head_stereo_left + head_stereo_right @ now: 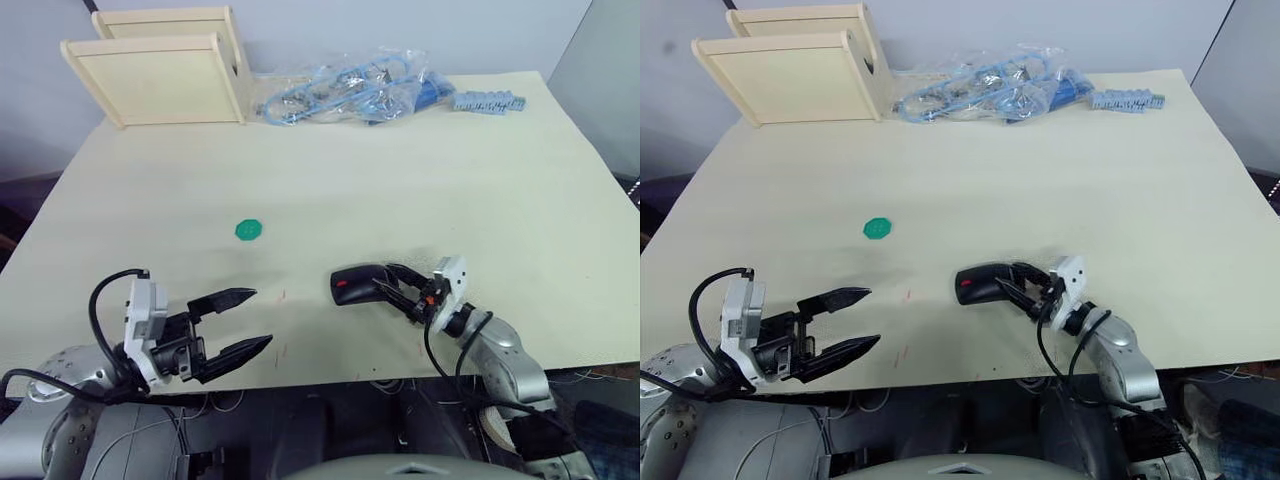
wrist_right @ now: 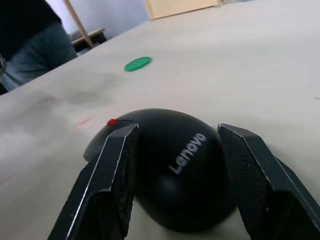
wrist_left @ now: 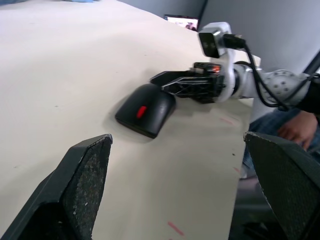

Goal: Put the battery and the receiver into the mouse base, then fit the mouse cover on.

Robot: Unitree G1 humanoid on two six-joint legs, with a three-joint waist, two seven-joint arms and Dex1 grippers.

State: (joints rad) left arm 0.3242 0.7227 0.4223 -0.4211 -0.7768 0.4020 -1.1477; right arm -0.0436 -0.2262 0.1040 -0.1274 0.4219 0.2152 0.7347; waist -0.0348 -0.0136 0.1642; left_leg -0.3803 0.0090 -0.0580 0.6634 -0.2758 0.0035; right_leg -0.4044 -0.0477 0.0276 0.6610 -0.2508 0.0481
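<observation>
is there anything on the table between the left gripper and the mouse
Nothing visible. The table between the left gripper and the mouse is bare apart from faint red marks. The green disc lies farther back, off that line. The right gripper already flanks the mouse from the other side.

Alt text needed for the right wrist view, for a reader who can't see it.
The right tool straddles the mouse cover, one black finger on each side of the smooth black shell with white Lenovo lettering, which sits on the pale table. A flat green disc lies farther off on the table.
</observation>
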